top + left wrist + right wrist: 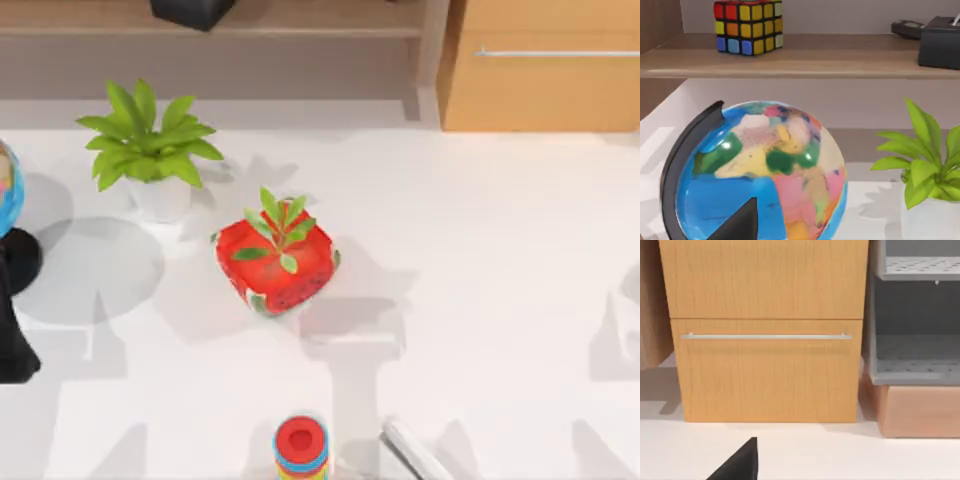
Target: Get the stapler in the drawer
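A white counter point(480, 300) fills the overhead view, with a long wooden shelf point(250, 20) along its far edge. At the far right stands the drawer point(545, 90), light wood, pushed fully in, its thin silver bar handle point(555, 52) running across the front. The right wrist camera looks straight at that handle point(765, 336) from well back, so the right arm seems the nearer one for pulling it open; whether the right jaws are parted or clenched cannot be told. The left arm sits at the counter's left edge in front of a globe point(760, 175), its jaws likewise unreadable. The stapler point(415, 450), a slim pale bar, lies at the near edge just right of a ring toy point(301, 445), its long axis slanting toward the near right, well apart from the drawer.
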Controlling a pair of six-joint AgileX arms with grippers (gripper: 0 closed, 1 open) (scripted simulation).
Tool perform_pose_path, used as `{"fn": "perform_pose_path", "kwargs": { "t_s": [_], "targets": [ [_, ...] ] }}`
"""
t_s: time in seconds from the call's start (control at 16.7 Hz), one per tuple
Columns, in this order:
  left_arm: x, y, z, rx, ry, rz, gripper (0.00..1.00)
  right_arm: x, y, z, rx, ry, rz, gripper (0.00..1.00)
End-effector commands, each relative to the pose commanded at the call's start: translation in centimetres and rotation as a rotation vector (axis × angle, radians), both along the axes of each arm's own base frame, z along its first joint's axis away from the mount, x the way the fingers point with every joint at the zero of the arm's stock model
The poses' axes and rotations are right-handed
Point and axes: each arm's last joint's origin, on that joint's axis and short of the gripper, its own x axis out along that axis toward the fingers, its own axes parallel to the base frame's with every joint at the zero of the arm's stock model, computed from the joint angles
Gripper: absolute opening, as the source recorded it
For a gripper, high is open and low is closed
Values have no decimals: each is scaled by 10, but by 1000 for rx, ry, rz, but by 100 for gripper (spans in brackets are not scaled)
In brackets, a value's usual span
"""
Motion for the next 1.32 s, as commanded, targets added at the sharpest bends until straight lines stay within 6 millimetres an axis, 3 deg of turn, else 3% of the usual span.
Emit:
{"fn": "perform_pose_path", "kwargs": {
  "t_s": [0.3,0.48,0.66,0.84,1.02,1.14,1.32],
  "targets": [
    [0,0,0,0,0,0,100,2,-1,12,-57,-21,-15,100],
    [0,0,0,0,0,0,100,10,-1,38,-188,-50,-31,100],
    [0,0,0,0,0,0,100,33,0,68,-375,-69,-34,100],
    [0,0,0,0,0,0,100,74,5,93,-595,-87,-31,100],
    [0,0,0,0,0,0,100,128,14,103,-826,-104,-33,100],
    [0,0,0,0,0,0,100,168,22,97,-976,-108,-36,100],
    [0,0,0,0,0,0,100,224,37,67,-1180,-98,-36,100]
  ]
}}
